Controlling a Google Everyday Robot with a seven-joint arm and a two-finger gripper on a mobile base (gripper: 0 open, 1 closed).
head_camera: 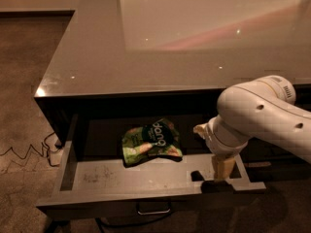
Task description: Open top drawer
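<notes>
Dark top drawer [112,194], likely rigid, free-sliding; hold by metal handle [153,209], lower left of gripper [224,168], whose opening is wide, any change in it untellable.

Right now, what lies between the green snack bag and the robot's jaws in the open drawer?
Only bare grey drawer floor, the camera view shows; the jaws hang at the drawer's right front.

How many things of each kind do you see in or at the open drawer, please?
Snack bags: 1, the green bag in the top drawer.
Handles: 1, the metal handle on its front.
Grippers: 1, the gripper over the drawer's right front.
Total: 3.
</notes>
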